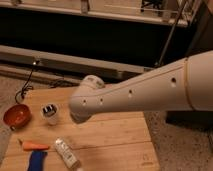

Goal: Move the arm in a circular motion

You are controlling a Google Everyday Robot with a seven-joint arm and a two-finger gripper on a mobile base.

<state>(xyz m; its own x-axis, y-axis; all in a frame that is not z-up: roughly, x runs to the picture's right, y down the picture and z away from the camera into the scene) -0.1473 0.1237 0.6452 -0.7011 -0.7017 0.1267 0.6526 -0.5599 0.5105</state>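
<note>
Off-white arm reaches in from right over wooden table, rounded joint near red bowl, cup, carrot. Pincer hidden beyond joint, closed up. Circle prob. mid-sweep; portion done vs. left can't be judged.
</note>
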